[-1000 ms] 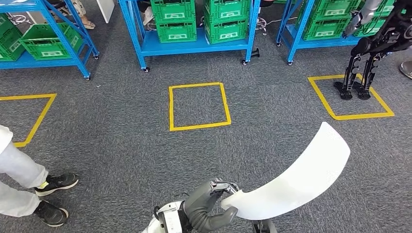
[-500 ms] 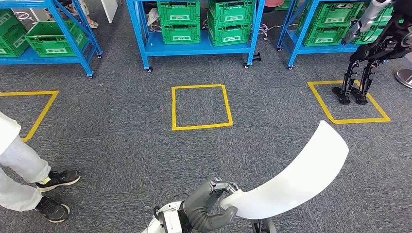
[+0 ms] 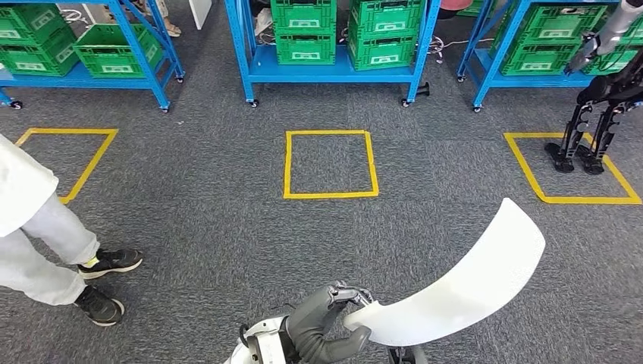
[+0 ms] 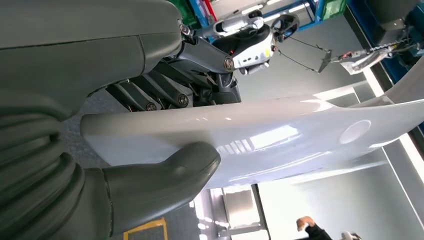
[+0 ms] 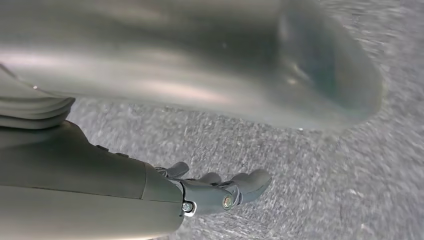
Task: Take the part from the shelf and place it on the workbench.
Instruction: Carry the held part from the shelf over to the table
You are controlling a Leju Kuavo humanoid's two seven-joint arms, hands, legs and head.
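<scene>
A long, curved white part (image 3: 462, 284) juts forward and to the right over the grey carpet, low in the head view. My left hand (image 3: 326, 318) grips its near end. In the left wrist view the thumb (image 4: 165, 177) presses one glossy face of the part (image 4: 280, 140) and the dark fingers (image 4: 165, 95) wrap over its other side. My right hand (image 5: 215, 192) hangs over the carpet with its fingers stretched out and nothing in them. A blurred grey surface, the hand's own thumb, spans the right wrist view above them.
Blue wheeled shelves (image 3: 334, 68) with green crates (image 3: 303, 34) line the far side. A yellow tape square (image 3: 330, 163) marks the carpet ahead. A person's legs and dark shoes (image 3: 110, 262) stand at the left. Another robot's legs (image 3: 584, 140) stand in a yellow square at the right.
The whole picture has shifted right, so the camera has turned left. The person shows further into the picture at the left. My left hand keeps the same grip on the part.
</scene>
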